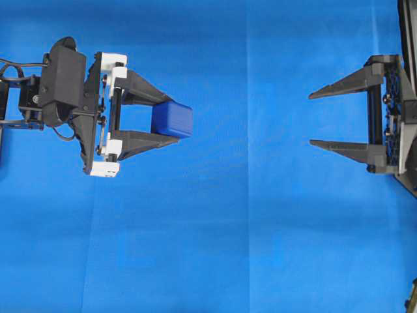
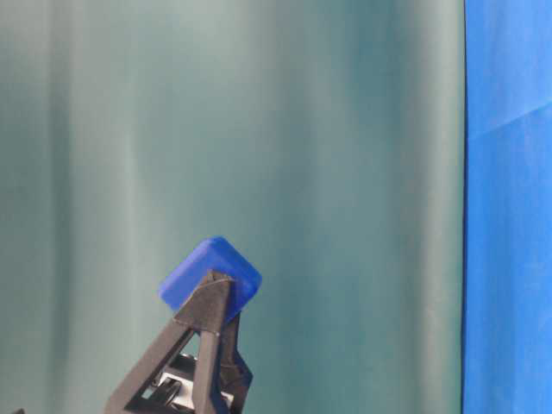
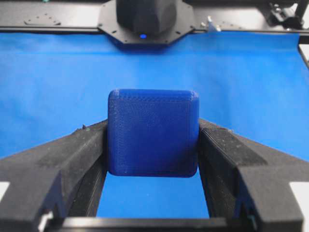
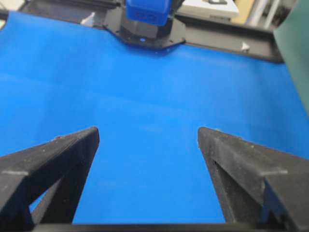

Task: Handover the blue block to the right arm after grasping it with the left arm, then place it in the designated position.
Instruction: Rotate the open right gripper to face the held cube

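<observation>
Left arm (image 1: pixel 62 81) comes in from the left edge of the overhead view, its gripper (image 1: pixel 171 122) pointing right toward the middle of the table. Its jaws are closed about halfway onto the blue block (image 1: pixel 172 119); one finger presses each side of the cube near the tips. The block sticks out a little past the fingertips.

Left wrist view: block (image 3: pixel 153 133) sits square between the two black fingers (image 3: pixel 72 154), front face flat to the camera, both sides in contact. Blue cloth (image 3: pixel 251 87) shows underneath and behind it, so the block is off the table, carried in the air.

Table-level view: the block (image 2: pixel 210 272) rides at the top of the left gripper (image 2: pixel 211 297), tilted corner-up from this angle, with a pale green curtain (image 2: pixel 259 129) behind it.

Right arm (image 1: pixel 404 124) enters from the right edge of the overhead view, its gripper (image 1: pixel 313 119) aimed left at the block. Its jaws are spread wide and hold nothing. Right wrist view shows the same: two fingers (image 4: pixel 63 159) far apart, only bare cloth between them, the block (image 4: pixel 147 12) small at the top of the frame, straight ahead.

The two grippers face each other at roughly the same line, well apart, no contact. Blue cloth (image 1: pixel 247 248) covers the table.
</observation>
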Available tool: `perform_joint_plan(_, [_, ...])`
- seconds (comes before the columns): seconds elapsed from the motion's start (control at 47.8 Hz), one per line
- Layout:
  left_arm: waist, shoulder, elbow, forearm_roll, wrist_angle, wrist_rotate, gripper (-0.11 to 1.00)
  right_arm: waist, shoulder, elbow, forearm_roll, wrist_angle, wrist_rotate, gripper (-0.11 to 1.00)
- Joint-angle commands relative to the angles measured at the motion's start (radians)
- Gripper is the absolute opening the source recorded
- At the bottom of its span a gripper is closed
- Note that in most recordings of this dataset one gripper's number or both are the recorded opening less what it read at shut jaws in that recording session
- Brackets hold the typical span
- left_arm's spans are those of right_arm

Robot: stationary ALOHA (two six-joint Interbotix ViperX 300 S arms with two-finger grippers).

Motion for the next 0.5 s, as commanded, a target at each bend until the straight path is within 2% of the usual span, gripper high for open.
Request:
perform_joint_plan(0.0, [0.002,-0.018,-0.011,-0.002,-0.008,0.0,0.49,0.005,0.002,-0.028,-0.055,-0.006,-0.015,0.96])
perform_joint_plan(0.188, [0.003,-0.018,-0.011,-0.003,-0.009,-0.002,0.49,0.005,0.002,-0.029,-0.184,0.0,-0.092,0.96])
perform_joint_plan(0.376, [0.003,-0.018,-0.011,-0.003,-0.009,-0.003,0.49,0.005,0.003,-0.031,-0.33,0.0,-0.218,0.94])
perform_joint_plan(0.481, [0.003,-0.018,-0.011,-0.003,-0.009,-0.003,0.49,0.005,0.003,-0.032,-0.376,-0.002,-0.296,0.94])
